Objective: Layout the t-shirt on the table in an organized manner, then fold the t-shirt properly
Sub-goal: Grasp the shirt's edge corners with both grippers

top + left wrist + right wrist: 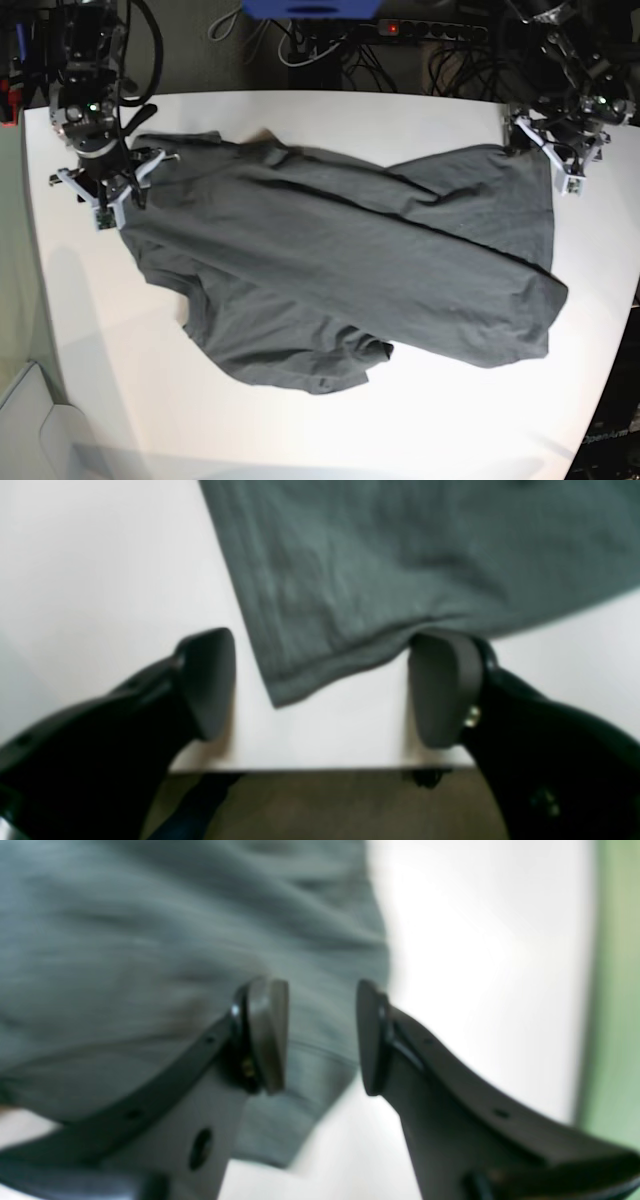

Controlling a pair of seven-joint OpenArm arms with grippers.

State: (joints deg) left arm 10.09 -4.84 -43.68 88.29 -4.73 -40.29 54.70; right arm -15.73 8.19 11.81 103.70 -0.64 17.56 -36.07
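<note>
- Laying-out seems to be the step in hand: the t-shirt (350, 270) is spread across the middle of the table (330, 430) but skewed and rumpled, with a bunched fold along its near edge, so I judge folding has not begun.
- Left gripper (320, 687) hangs at a hem corner of the shirt near the table edge. Its jaws stand wide apart and pinch nothing; the corner lies between them, and one pad sits at the hem, though whether it touches I cannot tell.
- Right gripper (320, 1035) is over the cloth at the other end of the shirt. Its jaws are parted, with a clear gap between the pads. The wrist view is blurred, but no cloth seems caught between them; the hem lies below.
- In the base view the two arms sit at opposite far corners of the shirt, well apart.
- Next move, as I judge it: each gripper must close on its own corner, then both should draw apart to pull the cloth taut and square to the table.
- Risk: a grip on one layer only would leave the wrinkles in.
</note>
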